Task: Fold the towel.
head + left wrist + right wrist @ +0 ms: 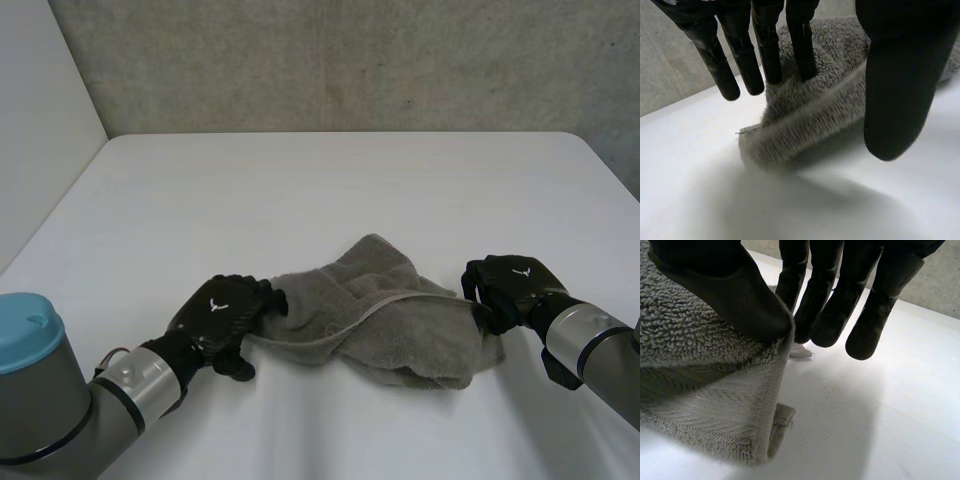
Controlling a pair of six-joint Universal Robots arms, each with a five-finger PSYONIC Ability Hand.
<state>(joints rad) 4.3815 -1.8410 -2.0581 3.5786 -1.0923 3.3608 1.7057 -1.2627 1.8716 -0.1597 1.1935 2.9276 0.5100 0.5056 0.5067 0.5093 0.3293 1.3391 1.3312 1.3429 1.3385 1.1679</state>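
Observation:
A grey towel [380, 310] lies crumpled on the white table [300, 190], between the two hands. My left hand [225, 312] is at the towel's left edge. In the left wrist view its straight fingers [767, 45] rest on top of the towel [810, 125], and the thumb [900, 90] stands apart in front of the hem. My right hand [510, 285] is at the towel's right edge. There its thumb [730, 295] pinches the towel [700, 385] against the fingers [830, 305], and the edge is lifted so that a hemmed corner hangs down.
The table's far edge meets a grey wall [350, 60] at the back. Bare table surface stretches behind the towel and to both sides of it.

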